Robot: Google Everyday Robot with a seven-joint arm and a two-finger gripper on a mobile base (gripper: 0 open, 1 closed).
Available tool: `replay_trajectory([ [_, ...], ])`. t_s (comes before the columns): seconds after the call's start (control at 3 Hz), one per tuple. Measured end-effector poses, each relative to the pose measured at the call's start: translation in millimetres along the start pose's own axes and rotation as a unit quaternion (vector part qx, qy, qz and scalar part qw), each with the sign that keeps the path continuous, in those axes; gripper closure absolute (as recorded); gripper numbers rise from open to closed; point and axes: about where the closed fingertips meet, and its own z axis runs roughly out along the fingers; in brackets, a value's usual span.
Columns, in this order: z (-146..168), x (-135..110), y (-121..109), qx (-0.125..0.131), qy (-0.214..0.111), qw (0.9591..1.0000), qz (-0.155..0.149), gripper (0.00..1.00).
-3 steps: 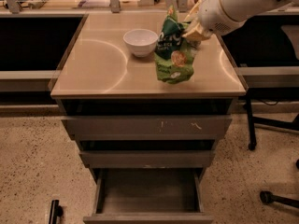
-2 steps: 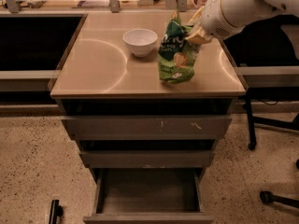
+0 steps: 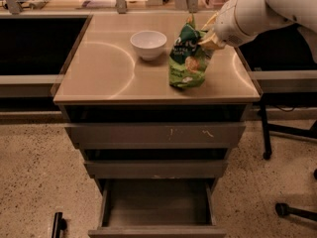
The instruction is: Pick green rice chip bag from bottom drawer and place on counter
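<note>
The chip bag (image 3: 187, 58) stands unmoved on the desk (image 3: 104, 68) beside the bowl (image 3: 148, 43), toward the right edge, while the tool (image 3: 210, 38) at its upper corner has shifted slightly rightward, its grip impossible to tell, so placement appears complete, with release and withdrawal outstanding.

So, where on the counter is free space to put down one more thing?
The counter is bare on its left half, from its left edge to the white bowl. Crowded at the right, where the end effector is at the top of the green rice chip bag.
</note>
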Motion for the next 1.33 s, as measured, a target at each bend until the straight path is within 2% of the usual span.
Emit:
replay_trajectory([
  [1.0, 0.1, -0.1, 0.1, 0.0, 0.0, 1.0, 0.0, 0.12],
  [1.33, 0.1, -0.1, 0.1, 0.0, 0.0, 1.0, 0.0, 0.0],
])
